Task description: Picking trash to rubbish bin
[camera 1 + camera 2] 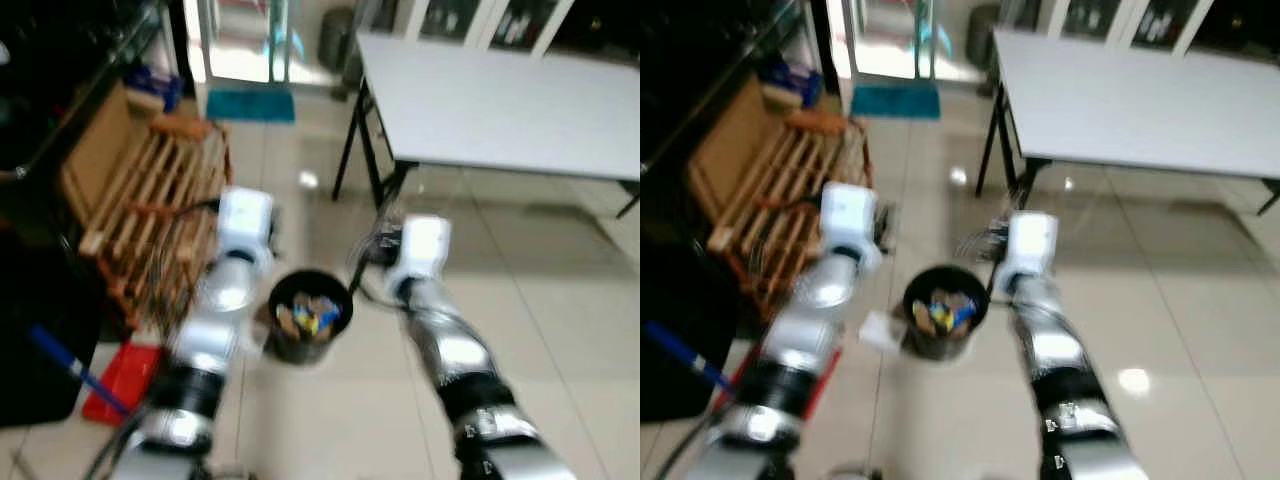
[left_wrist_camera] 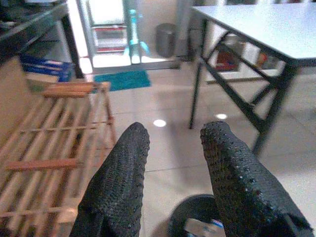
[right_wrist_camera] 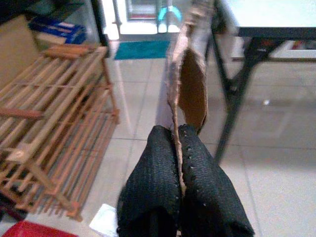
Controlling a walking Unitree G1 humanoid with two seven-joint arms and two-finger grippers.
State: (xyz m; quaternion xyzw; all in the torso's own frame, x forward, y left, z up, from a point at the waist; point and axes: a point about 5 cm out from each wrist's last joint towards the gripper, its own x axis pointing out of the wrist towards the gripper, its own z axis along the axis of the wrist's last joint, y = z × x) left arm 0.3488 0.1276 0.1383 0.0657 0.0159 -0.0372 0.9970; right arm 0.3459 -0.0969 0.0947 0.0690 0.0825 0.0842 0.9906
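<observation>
**Near the bin: thin card scrap pinched in the right tool**

Across the far side of the tiled floor (image 1: 330,420), a white table (image 1: 500,100) on dark legs, carrying nothing relevant. Along the robot's left, a slatted wooden rack (image 1: 150,200) leaning low, with a red flat object (image 1: 120,378) and a blue-handled stick (image 1: 70,365) beside it. Between the two silver arms, a round black rubbish bin (image 1: 308,315), already holding wrappers.

Pinched between the shut fingers of the right tool (image 3: 178,148): a torn piece of brown cardboard (image 3: 190,74), gripped at its lower edge and standing up past the fingertips. Judged light, thin and floppy at the torn edges, stiff enough along its length to stay upright; not fragile, not slippery against the textured pads. Best held low and flat-on, as now, since an edge grip higher up would likely fold it. Likely to flutter rather than drop straight, so best released close over the bin mouth.

Held up short of the bin, the left tool (image 2: 170,148), fingers apart, gripping nothing.

Beside the bin on the floor, a small white scrap (image 1: 878,330), probably paper, light and flat, hard to pinch off tile.
</observation>
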